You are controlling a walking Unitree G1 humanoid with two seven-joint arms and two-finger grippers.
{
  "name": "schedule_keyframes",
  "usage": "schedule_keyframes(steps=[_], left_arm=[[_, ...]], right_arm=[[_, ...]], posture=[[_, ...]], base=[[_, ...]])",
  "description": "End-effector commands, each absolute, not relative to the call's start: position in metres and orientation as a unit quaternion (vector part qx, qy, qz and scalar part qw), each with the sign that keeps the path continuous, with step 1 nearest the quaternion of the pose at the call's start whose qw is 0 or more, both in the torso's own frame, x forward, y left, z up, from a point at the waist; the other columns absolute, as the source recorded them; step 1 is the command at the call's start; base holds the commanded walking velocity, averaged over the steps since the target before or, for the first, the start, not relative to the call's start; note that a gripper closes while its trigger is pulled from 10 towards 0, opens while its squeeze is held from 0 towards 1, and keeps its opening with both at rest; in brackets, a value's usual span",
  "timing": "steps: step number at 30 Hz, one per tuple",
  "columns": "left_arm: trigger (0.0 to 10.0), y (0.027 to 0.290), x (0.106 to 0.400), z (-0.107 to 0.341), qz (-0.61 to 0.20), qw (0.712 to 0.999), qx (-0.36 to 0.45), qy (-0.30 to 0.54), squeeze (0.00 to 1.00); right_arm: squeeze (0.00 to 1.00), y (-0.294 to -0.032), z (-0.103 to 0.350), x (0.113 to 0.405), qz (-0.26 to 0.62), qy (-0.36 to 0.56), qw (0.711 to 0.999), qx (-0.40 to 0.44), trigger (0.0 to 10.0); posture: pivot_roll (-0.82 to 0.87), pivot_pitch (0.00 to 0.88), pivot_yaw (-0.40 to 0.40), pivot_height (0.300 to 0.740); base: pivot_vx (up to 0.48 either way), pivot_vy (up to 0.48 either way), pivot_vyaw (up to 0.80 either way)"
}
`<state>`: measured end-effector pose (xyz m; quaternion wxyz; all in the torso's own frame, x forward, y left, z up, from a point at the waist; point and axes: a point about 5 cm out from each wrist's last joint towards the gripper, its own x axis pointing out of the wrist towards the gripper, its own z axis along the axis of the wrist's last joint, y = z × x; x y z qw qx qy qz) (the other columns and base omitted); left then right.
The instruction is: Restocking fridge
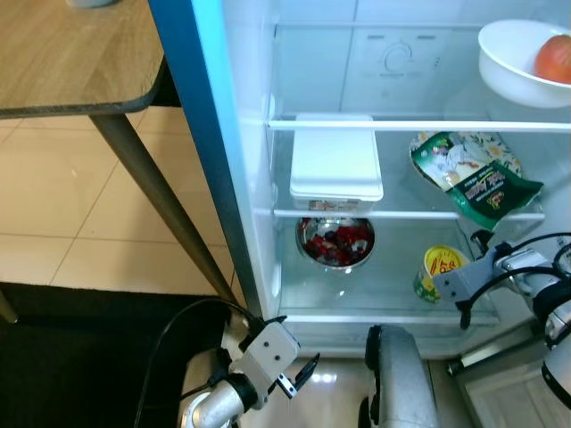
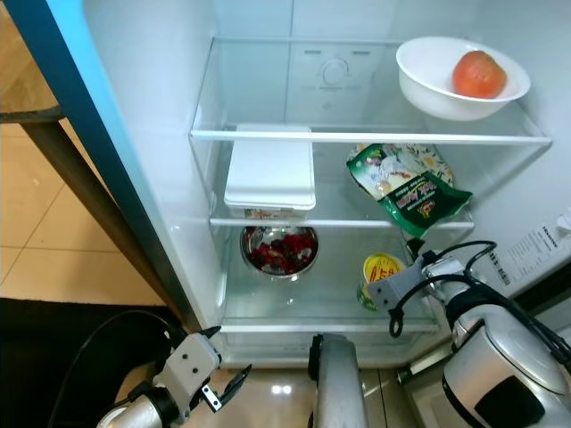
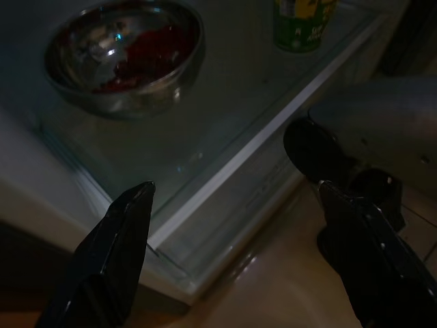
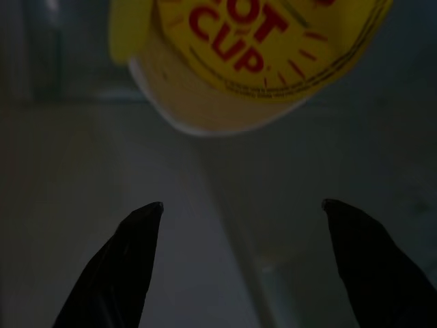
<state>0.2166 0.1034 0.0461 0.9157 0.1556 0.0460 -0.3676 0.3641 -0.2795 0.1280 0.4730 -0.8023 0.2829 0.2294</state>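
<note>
On the fridge's bottom glass shelf [image 1: 393, 308] a cup with a yellow "Hot Cup" lid [image 1: 439, 272] stands at the right. A steel bowl of red berries [image 1: 335, 242] sits to its left. My right gripper [image 4: 242, 205] is open just short of the cup [image 4: 252, 55], and nothing is between its fingers. Its wrist [image 1: 459, 281] hangs at the shelf's right front. My left gripper [image 1: 299, 374] is open and low, outside the fridge, below the shelf's front edge. It faces the bowl [image 3: 123, 55].
A white lidded box [image 1: 336, 168] and a green snack bag [image 1: 473, 178] lie on the middle shelf. On the top shelf a white bowl [image 1: 508, 76] holds a red fruit [image 1: 555, 58]. A wooden table [image 1: 71, 62] with a slanted leg [image 1: 161, 205] stands to the left, beside the blue fridge edge [image 1: 205, 134].
</note>
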Motion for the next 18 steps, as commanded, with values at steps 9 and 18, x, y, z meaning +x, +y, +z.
schedule_keyframes(steps=[9,18], left_arm=[[10.0,0.105,0.221,0.029,-0.368,0.914,0.158,0.065,0.0],[10.0,0.111,0.221,0.014,-0.349,0.923,0.136,0.093,0.0]], right_arm=[[0.0,-0.24,0.127,0.358,0.383,0.239,0.718,-0.53,10.0],[0.0,-0.214,0.102,0.342,0.433,0.189,0.817,-0.33,10.0]], posture=[[0.02,0.082,-0.015,0.437],[0.01,0.047,-0.005,0.437]], base=[[0.0,0.0,0.0],[0.0,0.0,0.0]])
